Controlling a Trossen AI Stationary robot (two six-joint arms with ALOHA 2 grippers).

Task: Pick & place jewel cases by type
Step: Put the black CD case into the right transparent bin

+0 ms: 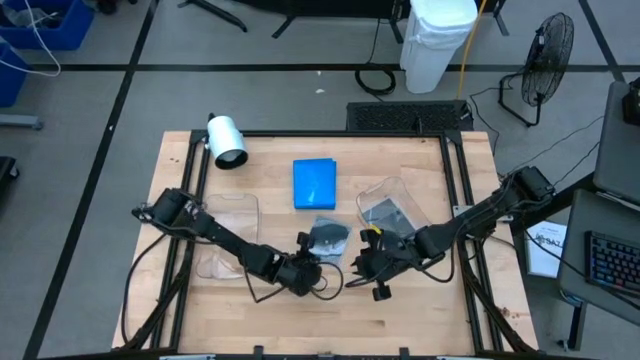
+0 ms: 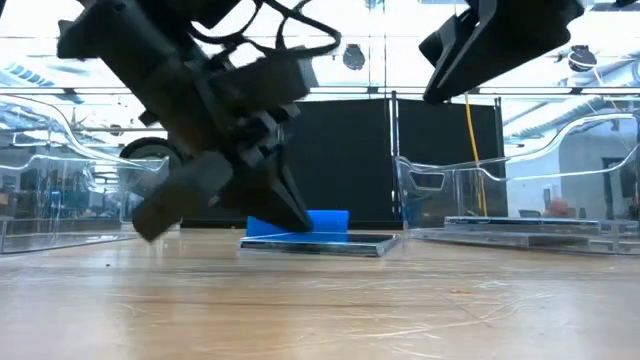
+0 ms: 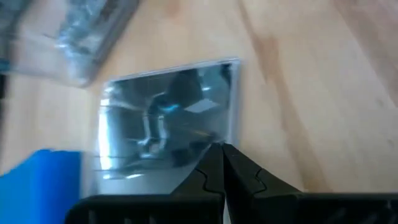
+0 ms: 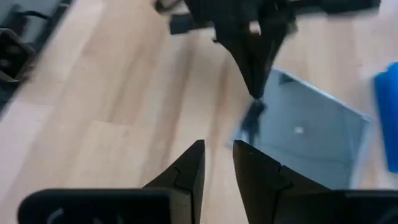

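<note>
High view: the wooden counter (image 1: 400, 310) carries a grey translucent jewel case (image 1: 328, 238) lying flat near the frame centre, with a bright blue jewel case (image 1: 315, 184) just above it in the picture and well apart from both arms. The left gripper (image 1: 303, 268) sits at the lower-left edge of the grey case; the right gripper (image 1: 372, 268) hangs just right of the case, over bare wood. In the left wrist view the left fingers (image 3: 214, 171) are pressed together to a single point, holding nothing, their tip just over the near edge of the grey case (image 3: 168, 115). In the low view that tip (image 2: 290, 212) is just above the flat grey case (image 2: 330, 242). In the right wrist view the right fingers (image 4: 189, 171) stand slightly parted and empty, with the grey case (image 4: 311, 137) ahead of them at the right of the frame, untouched. A second dark case (image 1: 385, 212) lies in the clear tray (image 1: 400, 190) at right centre; another clear tray (image 1: 235, 205) lies at left centre.
</note>
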